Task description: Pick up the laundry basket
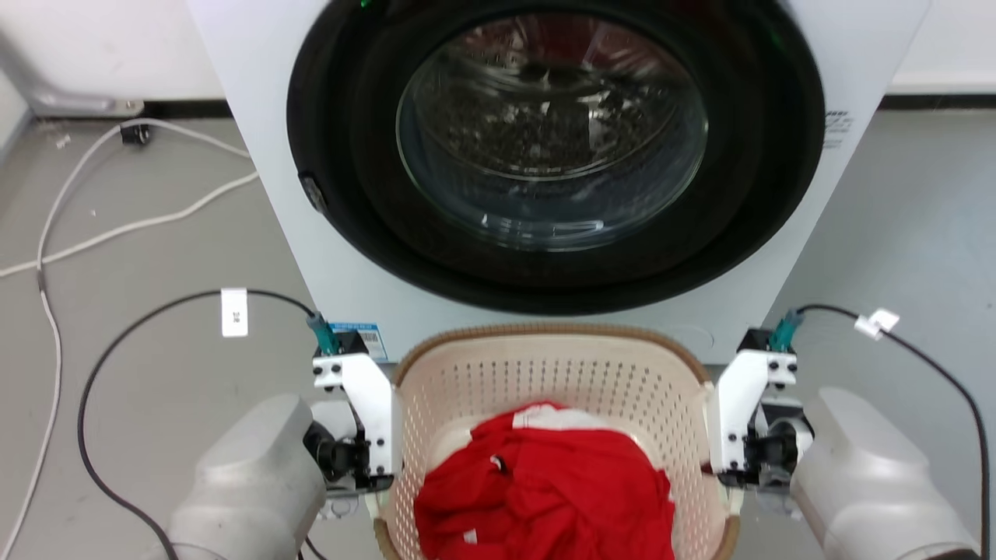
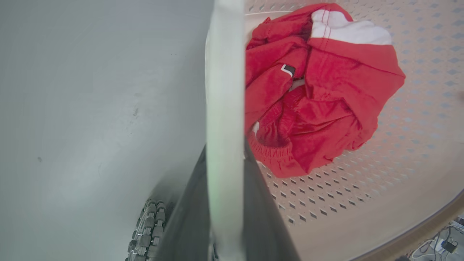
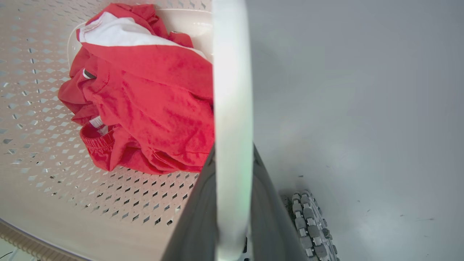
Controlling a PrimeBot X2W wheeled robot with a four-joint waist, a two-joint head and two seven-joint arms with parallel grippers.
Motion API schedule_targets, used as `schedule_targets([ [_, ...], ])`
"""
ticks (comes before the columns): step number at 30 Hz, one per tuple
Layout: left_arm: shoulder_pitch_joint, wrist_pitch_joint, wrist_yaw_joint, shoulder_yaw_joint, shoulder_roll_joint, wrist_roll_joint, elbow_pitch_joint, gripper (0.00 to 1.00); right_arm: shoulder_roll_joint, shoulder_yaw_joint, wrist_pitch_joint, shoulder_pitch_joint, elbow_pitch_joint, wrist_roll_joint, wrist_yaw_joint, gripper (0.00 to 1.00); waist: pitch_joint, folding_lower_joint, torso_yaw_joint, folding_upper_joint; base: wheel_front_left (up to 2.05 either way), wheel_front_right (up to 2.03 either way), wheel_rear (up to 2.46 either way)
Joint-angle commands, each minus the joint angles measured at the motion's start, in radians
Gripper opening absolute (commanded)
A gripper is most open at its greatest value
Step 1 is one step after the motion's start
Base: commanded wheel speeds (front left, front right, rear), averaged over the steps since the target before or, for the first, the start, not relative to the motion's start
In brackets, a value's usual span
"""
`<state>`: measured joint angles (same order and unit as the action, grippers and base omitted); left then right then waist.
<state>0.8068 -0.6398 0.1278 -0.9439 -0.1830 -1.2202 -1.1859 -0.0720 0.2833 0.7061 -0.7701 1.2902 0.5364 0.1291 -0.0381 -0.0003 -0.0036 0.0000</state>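
Note:
The laundry basket (image 1: 545,365), cream and perforated with a brown woven-look rim, sits low in the middle of the head view, right in front of the washing machine. Crumpled red and white clothes (image 1: 545,482) lie inside it. My left gripper (image 1: 373,467) is against the basket's left side and my right gripper (image 1: 727,467) against its right side. In the left wrist view my left gripper (image 2: 224,203) is shut on the white side handle (image 2: 224,108), a dark finger on each side of it. In the right wrist view my right gripper (image 3: 232,203) clamps the other white handle (image 3: 232,90) the same way.
The washing machine (image 1: 545,155) with its round dark glass door stands just behind the basket. White cables (image 1: 117,225) lie on the grey floor at left; a black cable hangs from my left gripper; another black cable (image 1: 949,389) runs at right. A roller wheel (image 3: 311,224) shows beside the basket.

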Motion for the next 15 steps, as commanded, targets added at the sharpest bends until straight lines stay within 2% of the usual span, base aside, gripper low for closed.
schedule_targets([
  [1,-0.014,-0.004,0.005,-0.001,0.009,-0.01,0.001,0.0,0.003,-0.008,0.009,0.013,-0.003,0.001,0.003,0.0,0.02,0.0003,-0.004,0.0,0.0,0.0,0.0],
  [15,-0.085,-0.004,0.005,-0.019,0.029,-0.033,-0.005,0.0,0.016,-0.048,0.017,0.077,-0.003,-0.039,0.003,0.0,0.05,0.0003,-0.005,0.0,0.0,0.0,0.0],
])
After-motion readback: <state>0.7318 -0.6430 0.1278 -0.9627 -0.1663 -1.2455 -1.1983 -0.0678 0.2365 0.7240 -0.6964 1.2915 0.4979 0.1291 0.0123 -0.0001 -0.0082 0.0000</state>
